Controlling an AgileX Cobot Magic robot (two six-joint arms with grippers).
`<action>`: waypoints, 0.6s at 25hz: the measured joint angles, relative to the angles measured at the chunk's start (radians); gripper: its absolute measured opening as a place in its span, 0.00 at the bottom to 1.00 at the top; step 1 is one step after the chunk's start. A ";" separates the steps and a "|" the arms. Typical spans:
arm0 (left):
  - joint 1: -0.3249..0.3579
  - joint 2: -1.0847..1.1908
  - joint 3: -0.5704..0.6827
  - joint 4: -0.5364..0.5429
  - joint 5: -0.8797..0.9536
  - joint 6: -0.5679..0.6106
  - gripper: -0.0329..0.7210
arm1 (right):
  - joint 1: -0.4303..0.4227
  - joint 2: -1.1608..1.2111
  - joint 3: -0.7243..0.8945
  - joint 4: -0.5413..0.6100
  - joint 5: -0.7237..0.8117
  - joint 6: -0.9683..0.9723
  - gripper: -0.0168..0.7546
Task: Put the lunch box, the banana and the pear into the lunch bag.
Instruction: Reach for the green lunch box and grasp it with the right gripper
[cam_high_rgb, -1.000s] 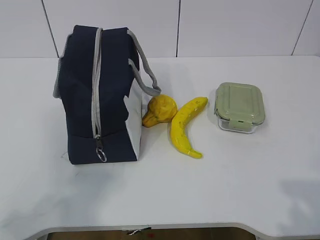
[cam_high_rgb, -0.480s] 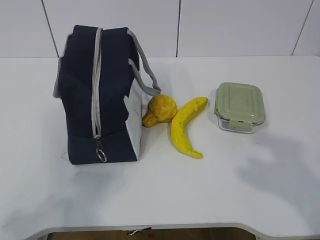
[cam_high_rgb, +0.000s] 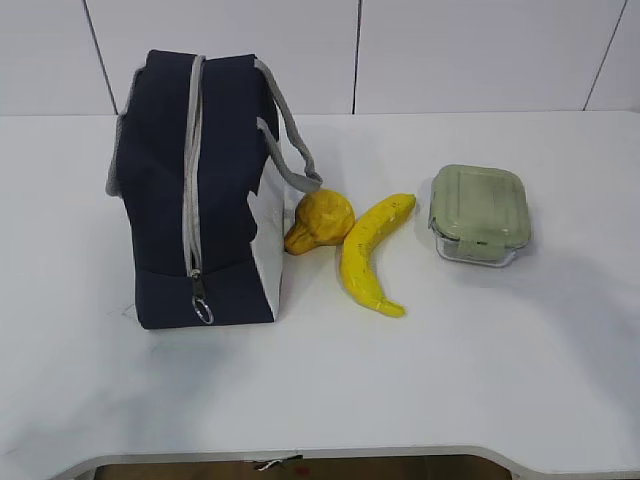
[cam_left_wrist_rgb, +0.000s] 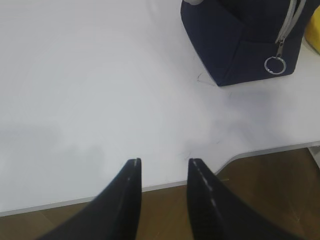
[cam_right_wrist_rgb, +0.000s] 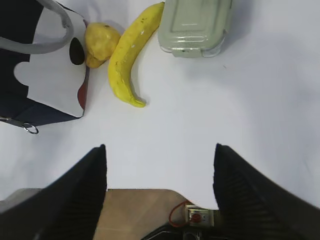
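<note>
Both grippers empty at your table edge: left gripper (cam_left_wrist_rgb: 163, 165) jaws narrowly apart, right gripper (cam_right_wrist_rgb: 160, 152) wide. Banana (cam_high_rgb: 370, 253) mid-table, firm, slick; grasp mid-curve. Pear (cam_high_rgb: 320, 222) touches lunch bag (cam_high_rgb: 190, 190), unzipped. Lunch box (cam_high_rgb: 479, 212) rigid, heavier.

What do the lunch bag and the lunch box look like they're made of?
The lunch bag looks like matte navy woven fabric: soft creases, grey webbing handles, grey zipper tape and a shiny metal ring pull. The lunch box seems to have a clear glass or hard plastic base, see-through at the wall, under a smooth, dull sage-green lid, probably plastic.
</note>
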 joint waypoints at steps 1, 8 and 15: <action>0.000 0.000 0.000 0.000 0.000 0.000 0.36 | 0.000 0.032 -0.025 0.000 0.005 -0.021 0.71; 0.000 0.009 0.000 0.000 0.000 0.000 0.36 | 0.000 0.282 -0.218 0.006 0.046 -0.101 0.71; 0.000 0.033 0.000 0.000 -0.002 0.000 0.36 | -0.131 0.542 -0.289 0.320 0.088 -0.342 0.69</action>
